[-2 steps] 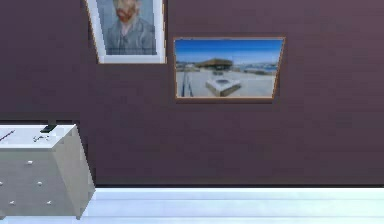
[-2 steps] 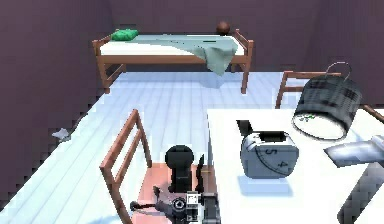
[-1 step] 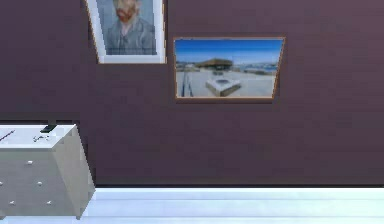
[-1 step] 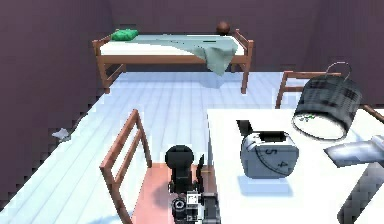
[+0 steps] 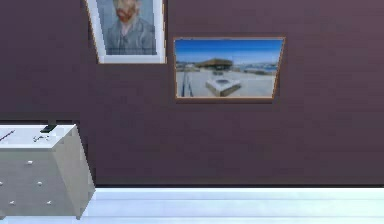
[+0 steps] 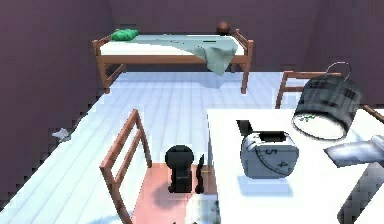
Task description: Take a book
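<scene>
Gripper [image 6: 200,180] shows dark against the reddish wooden chair [image 6: 125,152], and I can't tell whether it holds anything. At three o'clock, a flat pale grey slab [image 6: 355,152] lies on the white bench [image 6: 225,130]; book or not, can't tell. At twelve o'clock, a wooden-framed bed [image 6: 150,60].

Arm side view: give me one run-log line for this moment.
end effector at chair | hold: cannot tell | table: toaster, pot | bed beyond

Bedroom corner: wooden bed [image 6: 110,62], white desk [image 6: 225,130], two chairs.
Bed carries green pillow [image 6: 124,35] and draped grey blanket [image 6: 200,48]. Desk holds toaster [image 6: 270,155] and dark pot [image 6: 326,106]. End effector [image 6: 190,178] shows against near chair [image 6: 122,160] seat; load can't be told.
</scene>
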